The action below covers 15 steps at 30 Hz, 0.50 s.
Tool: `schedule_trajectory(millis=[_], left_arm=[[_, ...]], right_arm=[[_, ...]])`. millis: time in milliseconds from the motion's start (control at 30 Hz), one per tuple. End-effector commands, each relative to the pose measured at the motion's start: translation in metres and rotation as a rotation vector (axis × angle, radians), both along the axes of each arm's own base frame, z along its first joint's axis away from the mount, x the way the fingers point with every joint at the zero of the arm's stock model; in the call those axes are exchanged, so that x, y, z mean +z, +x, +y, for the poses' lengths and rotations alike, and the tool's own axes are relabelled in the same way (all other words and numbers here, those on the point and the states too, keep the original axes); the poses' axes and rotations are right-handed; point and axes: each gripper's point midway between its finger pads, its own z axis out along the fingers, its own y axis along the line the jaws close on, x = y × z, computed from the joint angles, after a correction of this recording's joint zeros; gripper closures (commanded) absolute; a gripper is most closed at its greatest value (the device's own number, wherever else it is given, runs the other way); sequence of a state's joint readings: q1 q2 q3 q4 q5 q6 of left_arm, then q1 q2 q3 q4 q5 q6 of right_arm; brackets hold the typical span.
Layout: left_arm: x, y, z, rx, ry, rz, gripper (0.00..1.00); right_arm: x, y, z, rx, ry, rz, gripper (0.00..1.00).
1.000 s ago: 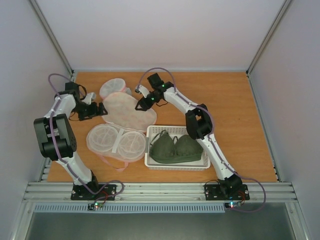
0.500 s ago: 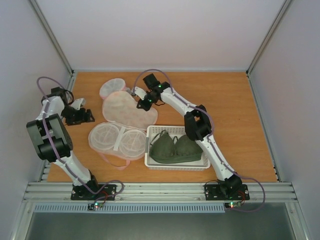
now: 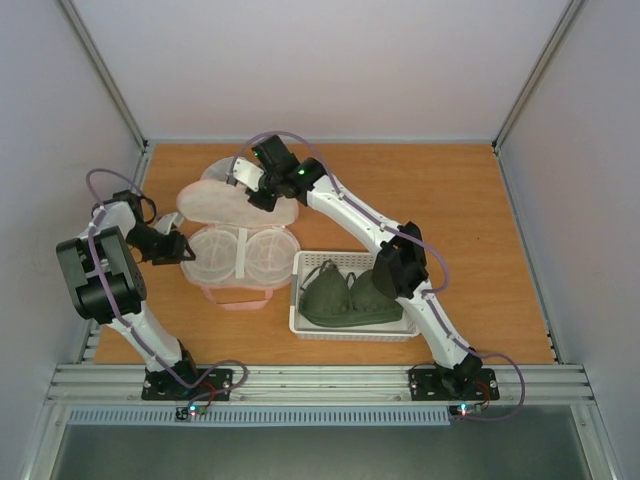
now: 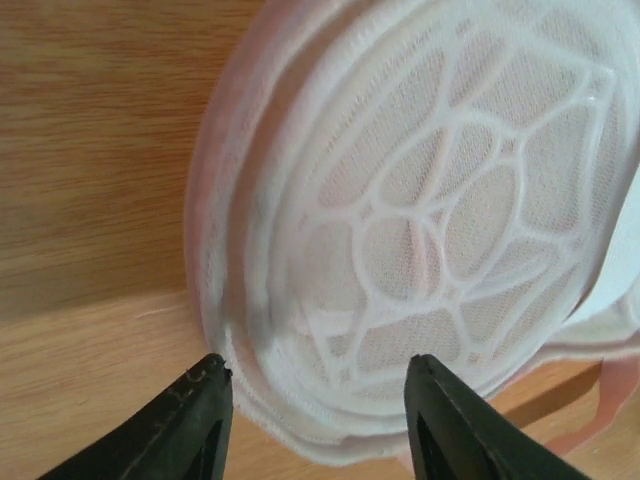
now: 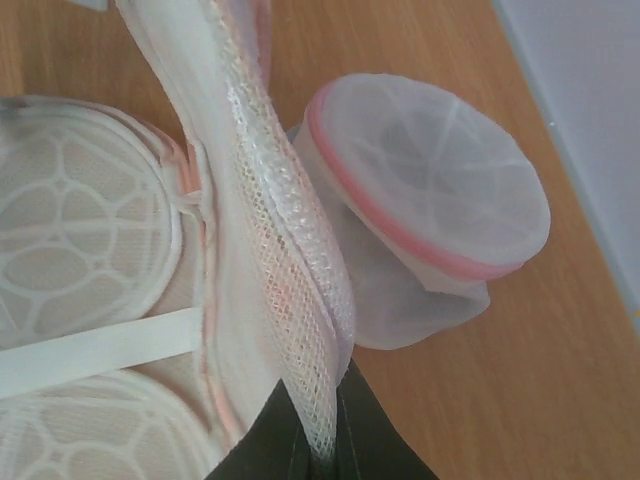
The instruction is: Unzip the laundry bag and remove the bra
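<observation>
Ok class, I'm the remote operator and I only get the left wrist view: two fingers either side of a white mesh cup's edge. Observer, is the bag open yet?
Observer: Yes. From above, the laundry bag is open, and its top half is lifted off the two mesh cups.
Operator: What's holding that half up?
Observer: The right fingers are shut on its mesh edge.
Operator: And where's the bra?
Observer: A dark green bra lies in the white basket, just right of the bag.
</observation>
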State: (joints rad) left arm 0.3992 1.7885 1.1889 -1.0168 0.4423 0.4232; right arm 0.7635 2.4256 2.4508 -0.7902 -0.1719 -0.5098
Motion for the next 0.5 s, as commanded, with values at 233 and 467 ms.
schedule_trajectory(millis=[233,467], left_arm=[[-0.032,0.012,-0.001,0.053,-0.073,0.008,0.79],[-0.043,0.022,0.012,0.116,-0.038,0.002,0.80]], right_arm=[[0.023,-0.013,0.008,-0.047,-0.096,-0.181,0.99],[-0.001,-0.060,0.012,0.060,-0.202,-0.287,0.99]])
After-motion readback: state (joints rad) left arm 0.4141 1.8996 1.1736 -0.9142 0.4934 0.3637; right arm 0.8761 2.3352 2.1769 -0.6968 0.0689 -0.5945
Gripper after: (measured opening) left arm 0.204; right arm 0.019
